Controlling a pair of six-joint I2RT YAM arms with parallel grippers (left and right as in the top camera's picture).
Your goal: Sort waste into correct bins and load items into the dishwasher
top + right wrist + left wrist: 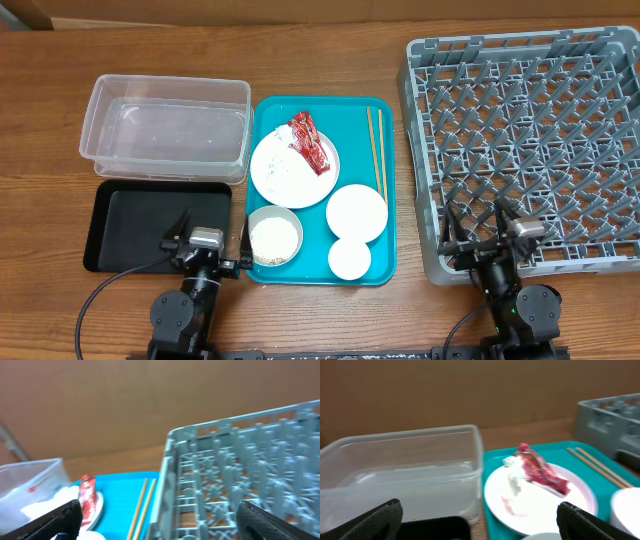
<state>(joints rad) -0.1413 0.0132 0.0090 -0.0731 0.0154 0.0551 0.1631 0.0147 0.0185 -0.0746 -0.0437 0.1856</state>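
My left pincer (480, 527) gapes wide and empty at the near right corner of the black tray (130, 225), covering that corner from overhead. Behind the tray stands the clear tub (165, 130). On the teal tray (350, 120) the plate (280, 175) carries the red wrapper (308, 142), its print too blurred to read, and a tissue wad (512, 480) that hardly shows against the white from overhead. Nearer me sit a bowl of rice (275, 238), a white bowl (356, 212) and the cup (349, 259). The chopsticks (376, 150) lie along the right rim. The grey rack (530, 140) is cut off at the right. My right pincer (160, 527), equally wide and empty, hovers at the rack's near edge. The bench (50, 100) is brown wood, and the wall behind is plain brown.
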